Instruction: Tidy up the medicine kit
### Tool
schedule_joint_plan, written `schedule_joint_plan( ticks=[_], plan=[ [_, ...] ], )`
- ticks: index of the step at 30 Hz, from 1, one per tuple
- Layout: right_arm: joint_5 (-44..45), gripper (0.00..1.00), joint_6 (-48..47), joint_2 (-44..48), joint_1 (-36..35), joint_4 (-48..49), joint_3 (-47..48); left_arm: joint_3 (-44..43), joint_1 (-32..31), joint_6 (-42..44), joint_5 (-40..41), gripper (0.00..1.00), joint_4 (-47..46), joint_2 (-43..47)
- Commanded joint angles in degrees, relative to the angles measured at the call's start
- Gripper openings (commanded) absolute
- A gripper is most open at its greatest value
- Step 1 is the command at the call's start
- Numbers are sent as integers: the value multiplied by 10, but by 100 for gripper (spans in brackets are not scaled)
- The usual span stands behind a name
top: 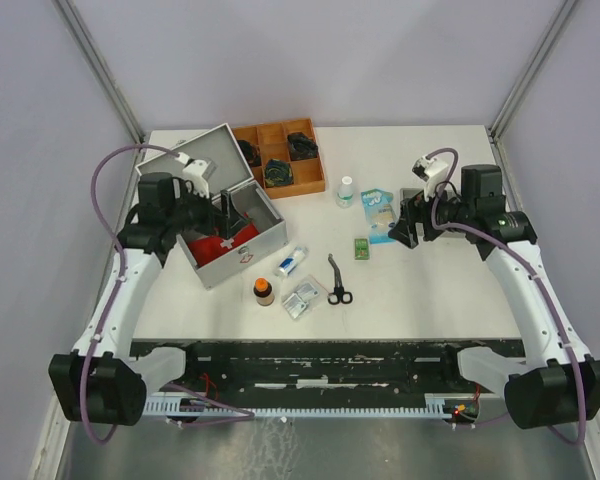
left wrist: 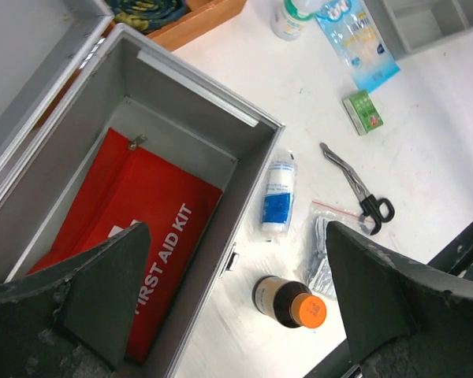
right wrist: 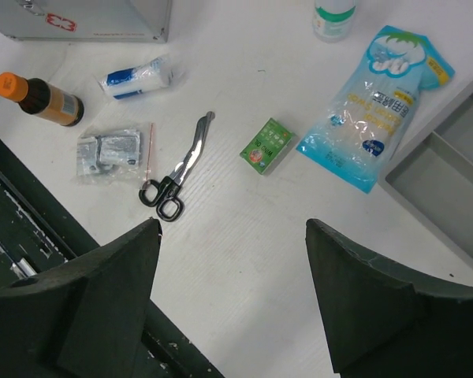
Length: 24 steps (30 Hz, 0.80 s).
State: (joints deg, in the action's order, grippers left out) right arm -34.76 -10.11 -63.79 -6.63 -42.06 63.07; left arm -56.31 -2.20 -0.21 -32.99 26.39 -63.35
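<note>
Overhead plus two downward wrist views; scissors (left wrist: 348, 175) shared.

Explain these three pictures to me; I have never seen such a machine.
Two robot arms, left and right, are bolted at the table's near edge. One picture looks down from above and behind them; the other two come from wrist cameras, so the dark wedges below are each gripper's own fingers. The left gripper hangs open over the open kit, which holds a red pouch. The right gripper hangs open over the table. Neither holds anything. Loose on the table: scissors, brown bottle, gauze roll, packet bag, green box, blue bag, white bottle. A wooden tray stands at the far edge.
</note>
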Motion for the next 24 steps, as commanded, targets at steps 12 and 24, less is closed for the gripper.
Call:
schedule_joint_plan(
  ticks=[12, 24],
  plan=[
    [45, 83, 39, -5, -13, 60, -17, -14, -208, 244, 87, 93, 75, -25],
    [96, 83, 19, -12, -14, 58, -23, 23, -271, 286, 135, 92, 90, -10]
  ],
)
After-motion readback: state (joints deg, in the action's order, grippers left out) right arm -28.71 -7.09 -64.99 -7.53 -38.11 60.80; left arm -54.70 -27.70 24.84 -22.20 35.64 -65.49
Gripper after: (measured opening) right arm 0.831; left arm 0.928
